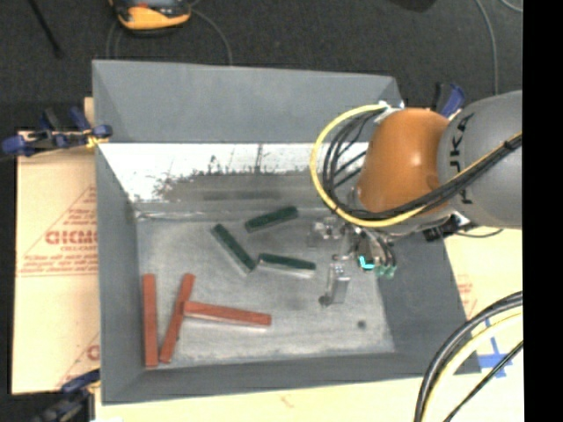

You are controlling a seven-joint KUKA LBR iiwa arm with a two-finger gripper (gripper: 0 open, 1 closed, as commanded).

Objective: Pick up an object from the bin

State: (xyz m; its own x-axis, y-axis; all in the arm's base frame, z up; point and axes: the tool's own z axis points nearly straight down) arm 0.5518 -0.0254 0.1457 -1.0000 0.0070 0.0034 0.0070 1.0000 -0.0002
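Grey bin [119,262]: nearest green bar [286,262] lies mid-floor, just left of gripper [334,284]. Can't tell if it's open or closed; nothing visibly held. Likely approach step. Next: shift left, align across bar. Red bars [189,315] lie close together, lower left.

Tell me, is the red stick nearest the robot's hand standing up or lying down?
Lying down. The red stick rests flat on the bin floor, its whole length showing.

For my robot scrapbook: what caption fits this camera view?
End effector over the grey bin's floor, right of three green bars; three red bars lie lower left.
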